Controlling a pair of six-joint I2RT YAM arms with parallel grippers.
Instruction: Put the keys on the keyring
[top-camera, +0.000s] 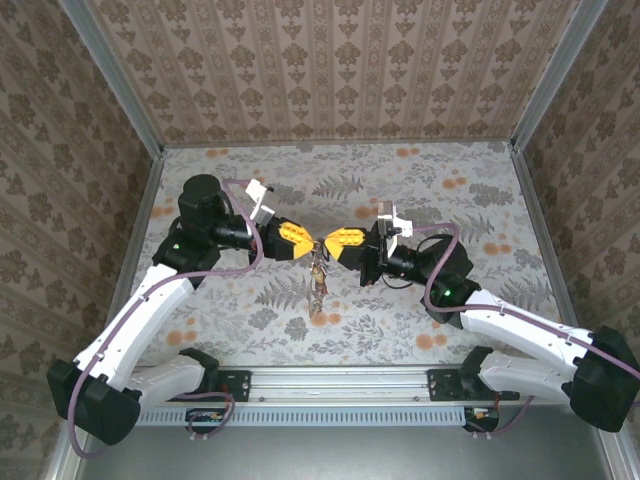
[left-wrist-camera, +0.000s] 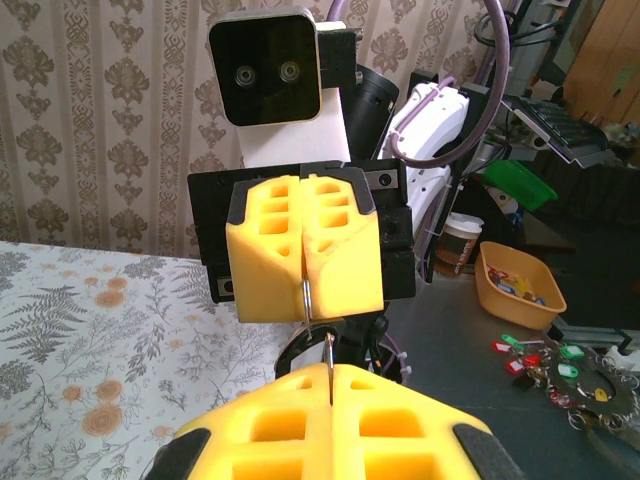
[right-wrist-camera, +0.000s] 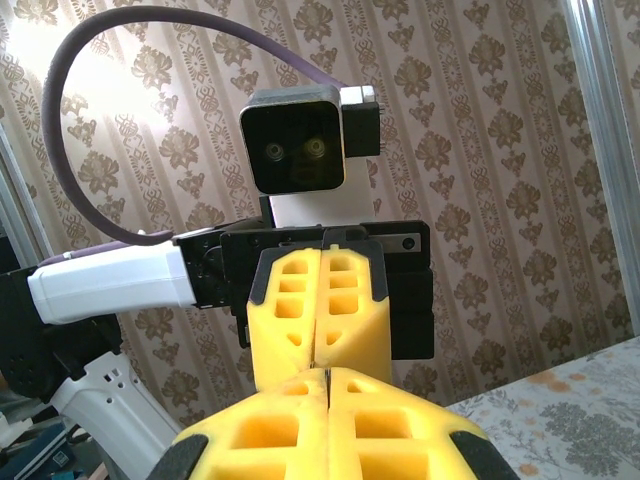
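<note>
I record both fully closed, tip to tip — right gripper (left-wrist-camera: 305, 300) pinching the keyring (left-wrist-camera: 306, 295), left gripper (left-wrist-camera: 330, 372) a thin unidentifiable metal piece (left-wrist-camera: 329, 352) — keys (top-camera: 318, 285) hanging beneath.

Two yellow foam-fingered grippers are counted: the left gripper (top-camera: 309, 243) and the right gripper (top-camera: 327, 243). One hanging bunch of small keys (top-camera: 318, 282) is counted beneath them. Between the fingers, one thin metal ring (left-wrist-camera: 304, 297) is counted. Beyond the table, one brown paper cup (left-wrist-camera: 458, 242), one tan plastic tray (left-wrist-camera: 520, 300) and one green bin (left-wrist-camera: 520, 186) are counted.
</note>
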